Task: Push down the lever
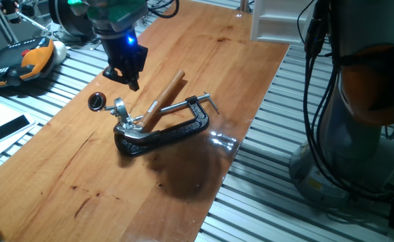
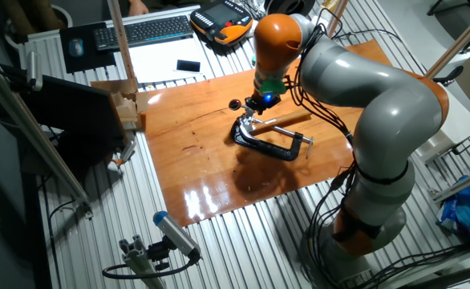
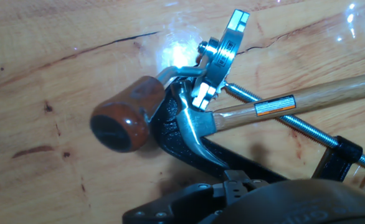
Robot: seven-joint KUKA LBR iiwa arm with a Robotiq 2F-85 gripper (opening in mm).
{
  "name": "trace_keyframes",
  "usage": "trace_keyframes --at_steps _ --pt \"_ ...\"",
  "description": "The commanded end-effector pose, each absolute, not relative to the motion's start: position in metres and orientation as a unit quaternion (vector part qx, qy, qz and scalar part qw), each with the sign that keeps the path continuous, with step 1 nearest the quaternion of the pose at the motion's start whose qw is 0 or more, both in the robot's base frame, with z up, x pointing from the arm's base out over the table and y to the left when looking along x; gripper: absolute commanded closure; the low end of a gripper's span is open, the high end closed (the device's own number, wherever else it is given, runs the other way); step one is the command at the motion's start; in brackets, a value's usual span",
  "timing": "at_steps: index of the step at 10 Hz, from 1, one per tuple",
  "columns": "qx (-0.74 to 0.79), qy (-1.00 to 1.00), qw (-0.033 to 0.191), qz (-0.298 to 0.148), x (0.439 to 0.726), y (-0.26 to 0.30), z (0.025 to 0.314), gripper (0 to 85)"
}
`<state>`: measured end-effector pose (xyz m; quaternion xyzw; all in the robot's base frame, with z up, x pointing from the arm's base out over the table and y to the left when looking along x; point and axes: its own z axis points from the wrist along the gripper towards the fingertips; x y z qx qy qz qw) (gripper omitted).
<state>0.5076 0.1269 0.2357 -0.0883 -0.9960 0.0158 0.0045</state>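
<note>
The lever is a short bent metal rod with a round dark-reddish knob (image 1: 97, 102). It joins a silvery fitting (image 1: 121, 111) at the left end of a black C-clamp (image 1: 170, 133) lying on the wooden table. My gripper (image 1: 133, 82) hangs just above and behind the fitting, to the right of the knob and apart from it, with its fingers together and empty. In the hand view the knob (image 3: 123, 121) is at centre left, the fitting (image 3: 220, 56) is above it, and dark gripper parts fill the bottom edge. The other fixed view shows the knob (image 2: 235, 104) left of my gripper (image 2: 261, 101).
A hammer with a long brown wooden handle (image 1: 167, 94) lies across the clamp, its head by the fitting. The clamp's threaded screw (image 3: 276, 116) runs under the handle. A white box (image 1: 274, 20) stands at the far table edge. A teach pendant (image 1: 22, 62) lies off the table to the left.
</note>
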Motion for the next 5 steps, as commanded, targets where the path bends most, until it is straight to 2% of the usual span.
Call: trace_keyframes --at_steps 1,5 --pt "-0.089 -0.996 0.005 0.016 0.5078 0.127 0.2354 85.0" --pt "-0.102 -0.995 -0.002 0.014 0.5118 0.1348 0.2285 85.0"
